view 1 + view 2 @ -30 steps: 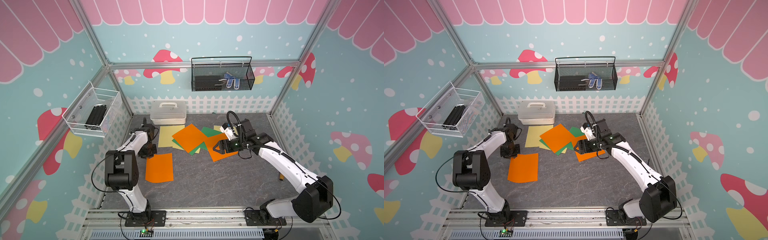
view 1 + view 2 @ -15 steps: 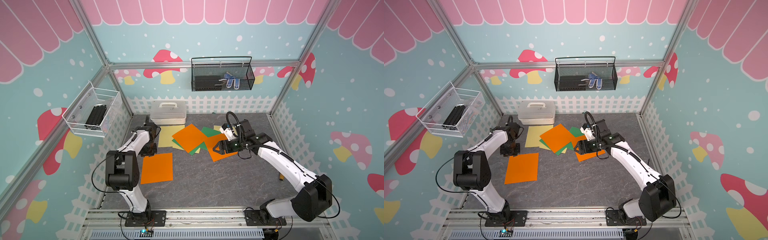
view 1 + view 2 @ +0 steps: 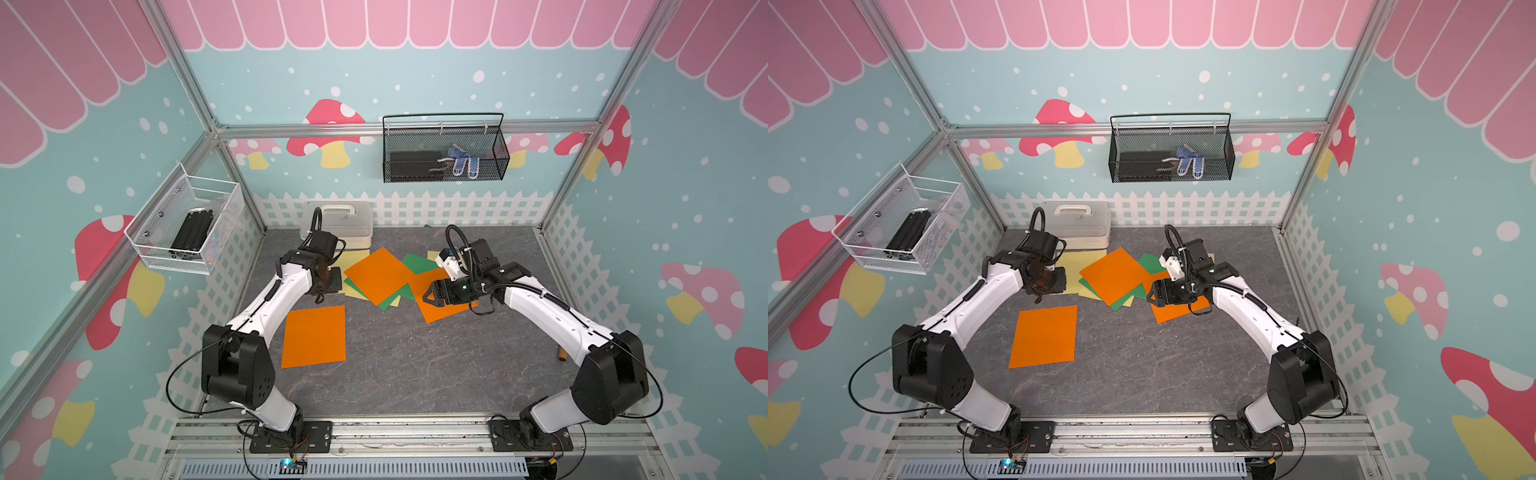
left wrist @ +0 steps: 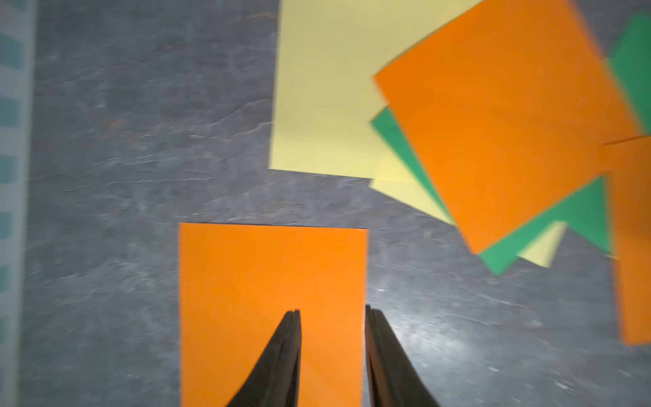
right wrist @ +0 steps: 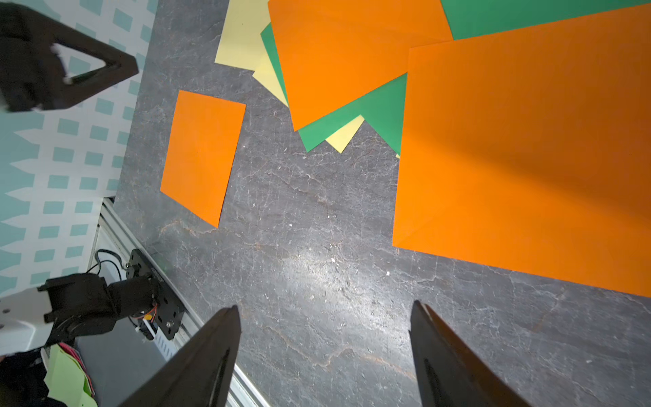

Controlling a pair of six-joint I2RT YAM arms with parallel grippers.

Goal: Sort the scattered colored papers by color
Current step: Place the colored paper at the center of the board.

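Observation:
One orange paper [image 3: 314, 336] lies flat and alone at the front left of the grey table [image 3: 415, 374]. My left gripper [image 4: 331, 312] hangs open above its far edge with nothing between the fingers; in a top view the left gripper [image 3: 326, 286] is beside the pile. The pile holds an orange sheet [image 3: 380, 274] on top of green [image 3: 415, 262] and pale yellow [image 4: 324, 88] sheets. Another orange sheet [image 3: 446, 305] lies at the pile's right. My right gripper [image 5: 324, 304] stands wide open and empty; in both top views it hovers over that sheet [image 3: 1177, 311].
A white lidded box [image 3: 338, 224] stands at the back left, just behind the pile. Wire baskets hang on the left wall [image 3: 187, 228] and the back wall [image 3: 444, 149]. A small brown object [image 3: 563, 355] lies by the right wall.
The left gripper has opened wider and moved back and right, away from the lone orange sheet toward the pile. That sheet shifted slightly left and now lies still. The right arm barely moved.

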